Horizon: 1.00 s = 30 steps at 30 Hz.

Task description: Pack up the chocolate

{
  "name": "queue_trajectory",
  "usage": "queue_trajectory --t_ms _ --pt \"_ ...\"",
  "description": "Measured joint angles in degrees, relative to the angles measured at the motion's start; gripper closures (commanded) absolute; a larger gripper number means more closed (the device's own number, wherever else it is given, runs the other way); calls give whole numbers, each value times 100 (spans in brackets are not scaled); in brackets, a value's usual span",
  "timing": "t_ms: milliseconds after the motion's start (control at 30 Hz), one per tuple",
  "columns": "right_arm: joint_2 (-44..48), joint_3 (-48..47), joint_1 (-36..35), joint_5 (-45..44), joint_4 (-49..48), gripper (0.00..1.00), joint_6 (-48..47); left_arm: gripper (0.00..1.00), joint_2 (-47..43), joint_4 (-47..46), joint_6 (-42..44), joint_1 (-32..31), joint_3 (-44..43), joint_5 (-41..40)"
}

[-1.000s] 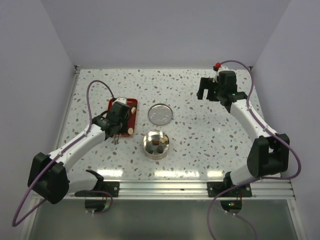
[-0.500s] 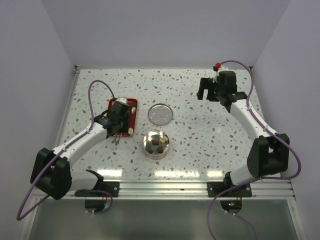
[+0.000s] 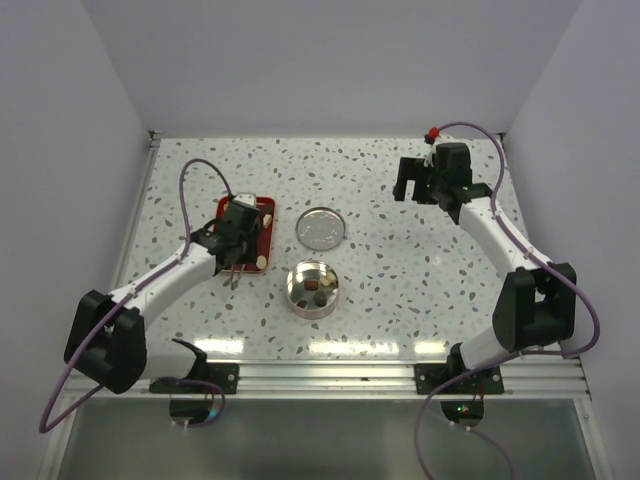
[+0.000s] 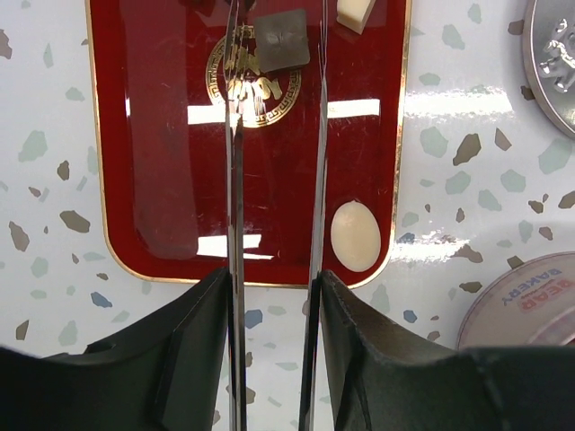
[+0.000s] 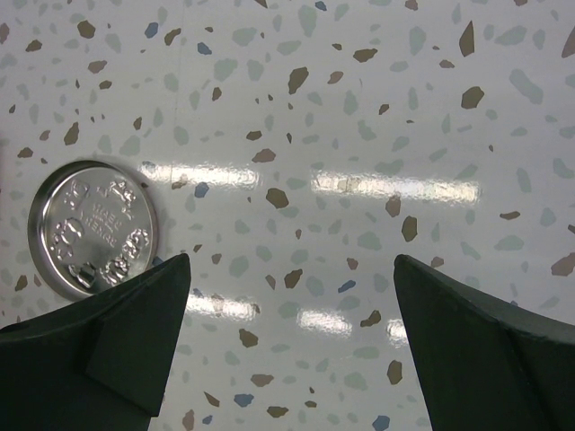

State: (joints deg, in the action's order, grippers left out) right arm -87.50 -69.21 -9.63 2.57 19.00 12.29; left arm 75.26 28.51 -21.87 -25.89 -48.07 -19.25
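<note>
Left fingers [image 4: 180, 359] are closed part-way on tweezers [image 4: 236, 269]. The two blades are held apart and run up over the red tray [image 4: 153, 135]. A dark piece [image 4: 280, 40] is bracketed between the blades, with a thin gap on each side, so it is not gripped yet. An oval cream piece [image 4: 356, 235] lies right of the blades, at the tray's near right corner. Another cream piece [image 4: 357, 11] is seen at the top edge.

The tin [image 3: 311, 288] sits on the bench [image 5: 359, 135] just right of the tray and nearer the arm bases. Its lid [image 3: 321, 228] lies flat beyond it. A few pieces are seen inside the tin.

Right fingers [image 5: 117, 332] are spread wide with nothing held. They are parked over the bench at far right, well apart from the work.

Step is judged as the pick of the dark piece from the tray, mid-task. For the next move, the blades are to be squeezed square on the piece's sides. The piece is then to be lifted over the tray rim and carried right to the tin. A light squeeze is advised, since a small piece could pop out.

Hard to make out:
- Blade tips are lost at the frame's top edge and mixed with reflections in the glossy tray, so their height above the tray cannot be told.
- The top cream piece is cropped.
- In the top view much of the tray is covered by the left arm.
- The count in the tin is too small to read.
</note>
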Motion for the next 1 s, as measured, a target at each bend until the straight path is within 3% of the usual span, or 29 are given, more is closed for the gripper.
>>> queue_trajectory --t_ms 267,567,1000 --pt "0 0 0 0 33 1 -33 64 22 -101 96 44 0 46" --pt "0 0 0 2 35 1 -35 65 -212 42 262 44 -35 157" --pt "0 0 0 9 52 1 -33 65 -1617 315 546 -146 -35 1419"
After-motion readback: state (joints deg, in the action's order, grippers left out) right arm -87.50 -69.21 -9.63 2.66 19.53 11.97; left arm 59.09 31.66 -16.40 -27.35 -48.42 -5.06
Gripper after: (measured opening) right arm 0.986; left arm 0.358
